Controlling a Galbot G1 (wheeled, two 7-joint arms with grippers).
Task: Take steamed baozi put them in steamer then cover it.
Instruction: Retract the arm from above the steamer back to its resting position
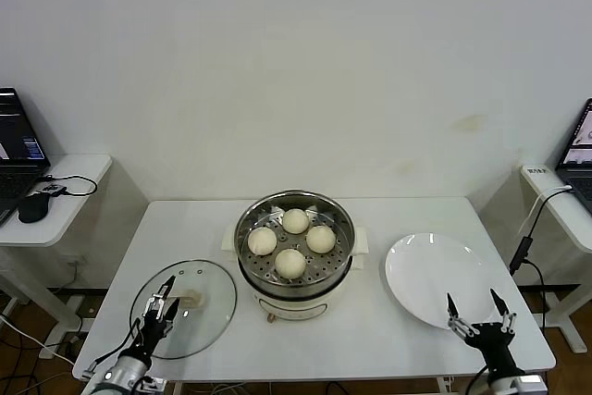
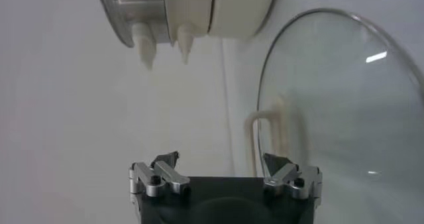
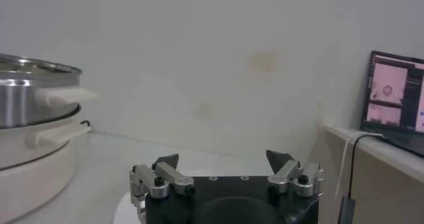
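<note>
Four cream-white baozi (image 1: 291, 242) sit on the perforated tray inside the steel steamer (image 1: 248, 265) at the table's middle. The clear glass cover (image 1: 199, 321) lies flat on the table to the steamer's left, its cream handle (image 1: 191, 299) up. My left gripper (image 1: 165, 297) is open over the cover's near-left part; in the left wrist view the gripper (image 2: 221, 160) stands before the cover's rim (image 2: 260, 106) and handle (image 2: 266, 136). My right gripper (image 1: 479, 306) is open and empty at the near edge of the white plate (image 1: 430, 275); it also shows in the right wrist view (image 3: 224, 158).
Side desks with laptops (image 1: 18, 150) stand left and right of the table. A black mouse (image 1: 32, 208) and cables lie on the left desk. The steamer's side (image 3: 26, 139) shows in the right wrist view.
</note>
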